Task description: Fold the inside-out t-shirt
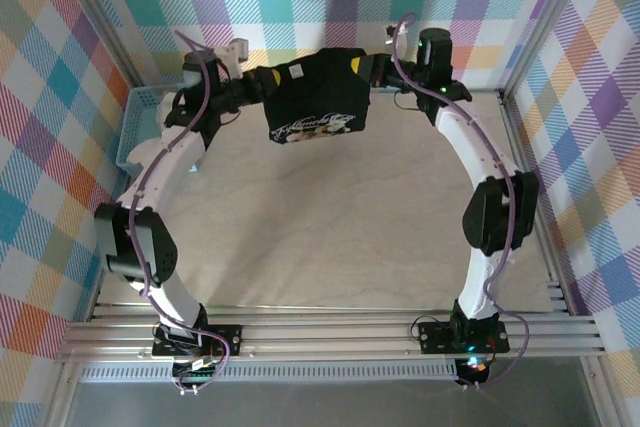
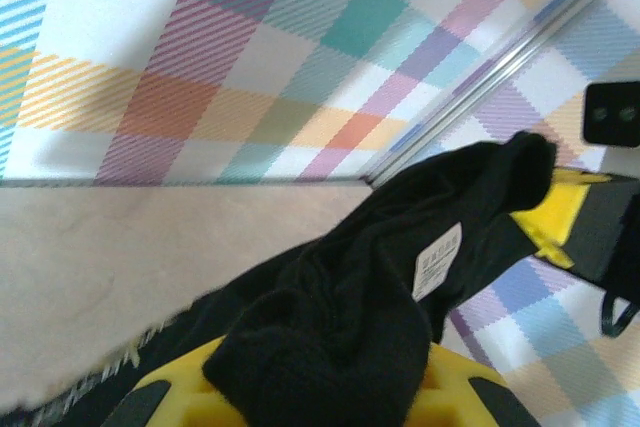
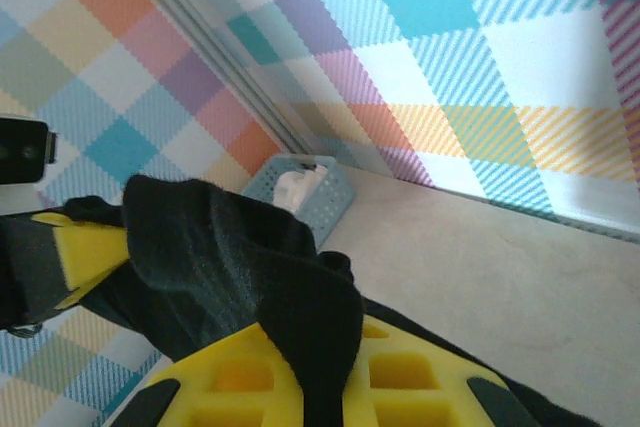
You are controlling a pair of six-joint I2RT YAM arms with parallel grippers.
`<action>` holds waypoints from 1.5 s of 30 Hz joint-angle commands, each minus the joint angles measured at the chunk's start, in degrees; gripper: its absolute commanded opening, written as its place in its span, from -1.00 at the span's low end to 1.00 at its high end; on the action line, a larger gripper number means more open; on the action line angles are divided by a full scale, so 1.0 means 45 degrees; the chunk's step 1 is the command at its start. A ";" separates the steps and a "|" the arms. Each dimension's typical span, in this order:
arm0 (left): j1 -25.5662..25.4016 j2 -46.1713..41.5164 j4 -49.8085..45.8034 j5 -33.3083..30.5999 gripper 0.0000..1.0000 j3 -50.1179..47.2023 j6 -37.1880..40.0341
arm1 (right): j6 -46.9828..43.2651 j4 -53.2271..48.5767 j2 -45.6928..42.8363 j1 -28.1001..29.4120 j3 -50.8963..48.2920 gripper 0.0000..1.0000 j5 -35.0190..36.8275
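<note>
The t-shirt [image 1: 314, 97] hangs in the air over the far end of the tabletop [image 1: 330, 237], stretched between the two arms, clear of the wood as far as the top view shows. Its upper edge is drawn fairly taut and the rest drops as a short black panel, with the rose print [image 1: 315, 125] and pale lettering facing up towards the overhead camera. The left pincer [image 1: 258, 82] is clamped narrow on one top corner and the right pincer [image 1: 366, 69] on the other. In each wrist view black cloth is bunched and nipped between the yellow pads [image 3: 400, 372]. Holding it high and spread like this most likely lets the cloth fall flat and square, so it can be laid down smooth before any fold is made. A white care label [image 2: 437, 262] shows on the fabric near the left grip. With the print also showing, I cannot tell which face of the shirt is really outward. The sleeves and the lower hem are lost in the folds, and the script is too small to read. Off to the left sits a light-blue basket [image 1: 135, 127] with a white cloth [image 3: 293, 187] in it, well apart from the shirt.
</note>
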 commanded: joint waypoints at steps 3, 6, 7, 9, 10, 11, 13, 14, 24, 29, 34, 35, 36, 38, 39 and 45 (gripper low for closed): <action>-0.0688 -0.2104 0.0921 0.0044 -1.00 -0.4162 0.0355 | -0.0085 0.1571 -0.2188 0.0000 -0.4367 -1.00 -0.1032; -0.1524 -0.3862 0.0841 -0.0031 -1.00 -0.6675 0.0322 | 0.0270 0.1904 -0.4158 0.0089 -0.7994 -1.00 -0.1125; -0.1960 -0.4615 0.0676 -0.0199 -1.00 -0.7555 0.0331 | 0.0242 0.1684 -0.4971 0.0130 -0.9125 -1.00 -0.0977; -0.2991 -0.6043 0.0240 -0.1113 -1.00 -0.9034 0.0276 | 0.0342 0.1361 -0.6288 0.0261 -1.0941 -1.00 -0.0665; -0.3546 -0.6640 0.0192 -0.1616 -1.00 -0.9756 0.0041 | 0.0508 0.1196 -0.6843 0.0333 -1.1753 -1.00 -0.0572; -0.4021 -0.7269 0.0210 -0.1963 -1.00 -1.0318 -0.0358 | 0.0751 0.1142 -0.7246 0.0393 -1.2447 -1.00 -0.0556; -0.4494 -0.7819 0.0252 -0.2383 -1.00 -1.1171 -0.1304 | 0.0979 0.0873 -0.7645 0.0518 -1.3282 -1.00 -0.0511; -0.4586 -0.7880 0.0300 -0.2437 -1.00 -1.1433 -0.1675 | 0.1050 0.0748 -0.7665 0.0578 -1.3522 -1.00 -0.0397; -0.4492 -0.5838 -0.2007 -0.4247 -1.00 -1.0673 -0.1942 | 0.0509 -0.0074 -0.3949 0.0911 -1.1236 -1.00 0.0160; -0.4238 -0.4667 -0.1922 -0.4858 -1.00 -1.1144 -0.2371 | 0.0279 -0.0817 -0.1690 0.1023 -1.0087 -1.00 0.0597; -0.3608 -0.2921 -0.1885 -0.5534 -0.83 -1.1084 -0.2346 | -0.0381 -0.2974 0.0483 0.1045 -0.8292 -0.79 0.1858; -0.3505 -0.2547 -0.2035 -0.5811 -0.74 -1.0920 -0.2236 | -0.0697 -0.3578 0.0657 0.1043 -0.7892 -0.69 0.2294; -0.3415 -0.2269 -0.2130 -0.5956 -0.63 -1.0787 -0.2000 | -0.0898 -0.4031 0.0638 0.1045 -0.7610 -0.60 0.2621; -0.3219 -0.1950 -0.2386 -0.6365 -0.38 -1.0370 -0.1427 | -0.1308 -0.4654 0.0021 0.1037 -0.7357 -0.34 0.3415; -0.3194 -0.1988 -0.2546 -0.6636 -0.31 -1.0194 -0.1156 | -0.1422 -0.4827 -0.0371 0.1024 -0.7395 -0.25 0.3736; -0.3144 -0.3264 -0.3821 -0.8829 0.45 -0.9638 -0.0255 | -0.1497 -0.5851 -0.2549 0.1049 -0.9041 0.08 0.4061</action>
